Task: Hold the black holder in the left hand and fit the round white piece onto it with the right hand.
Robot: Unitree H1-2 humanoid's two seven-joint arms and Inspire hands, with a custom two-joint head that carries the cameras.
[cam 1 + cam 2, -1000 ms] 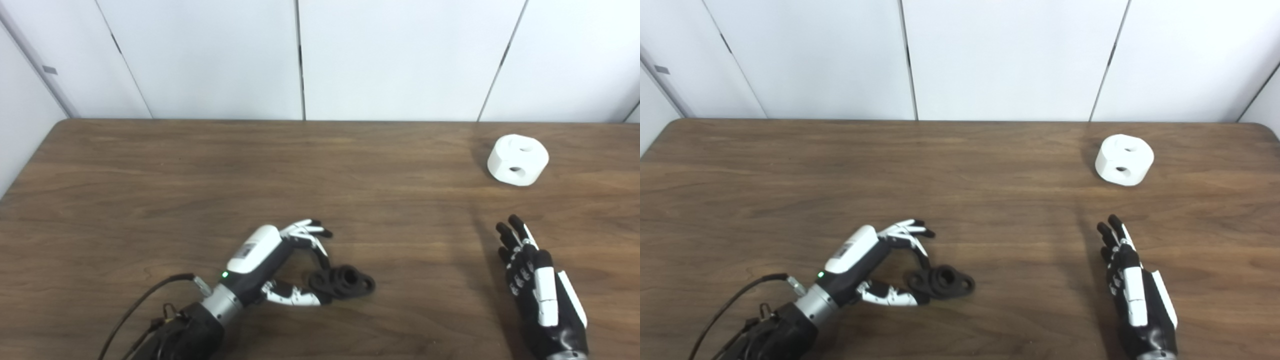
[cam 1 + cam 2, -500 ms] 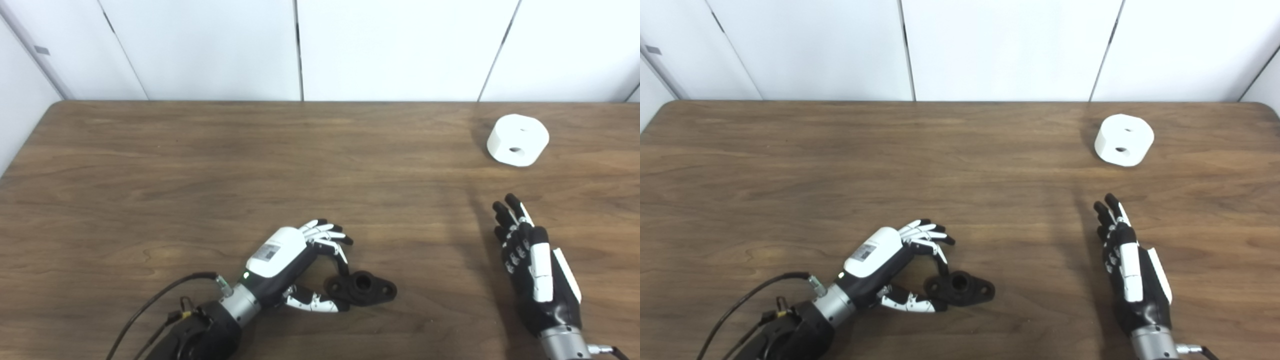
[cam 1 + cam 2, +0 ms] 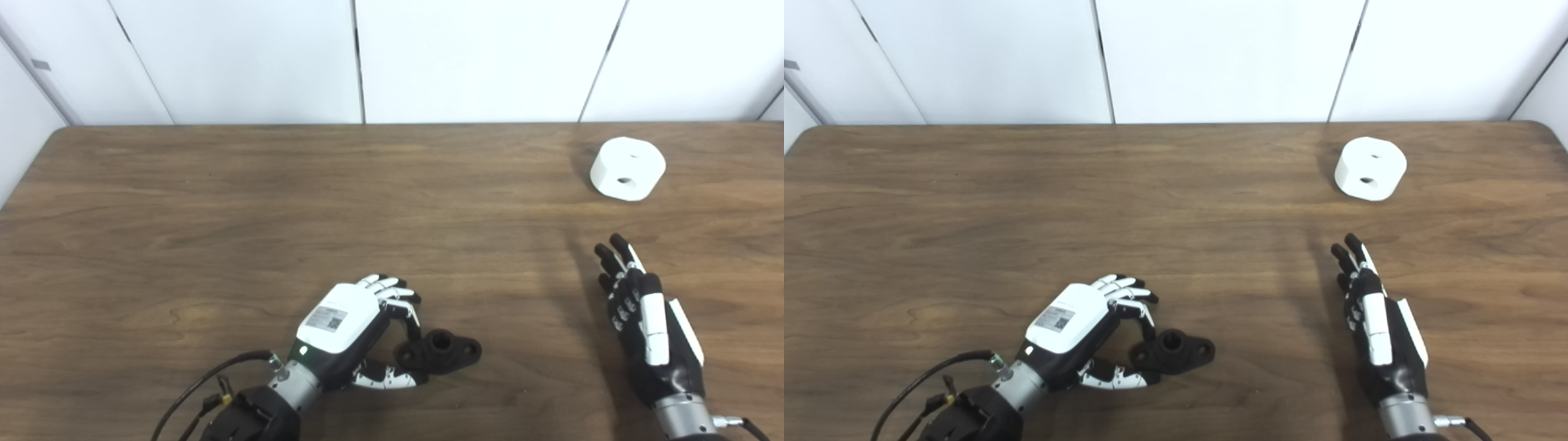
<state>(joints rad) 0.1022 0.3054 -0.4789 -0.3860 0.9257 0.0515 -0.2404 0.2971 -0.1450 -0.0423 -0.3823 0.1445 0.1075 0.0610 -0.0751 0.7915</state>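
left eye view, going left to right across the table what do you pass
left hand → black holder at its fingertips → right hand, open. The round white piece sits farther back, over about the same stretch as the right hand, so its place in the order is unclear.

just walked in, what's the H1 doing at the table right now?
It's at the start of an assembly. The left hand is curled around one end of the black holder, which lies on the wooden table near the front edge; whether the grasp is firm can't be told. The right hand hovers open with fingers extended, holding nothing. The round white piece sits untouched at the far right, well apart from that hand.
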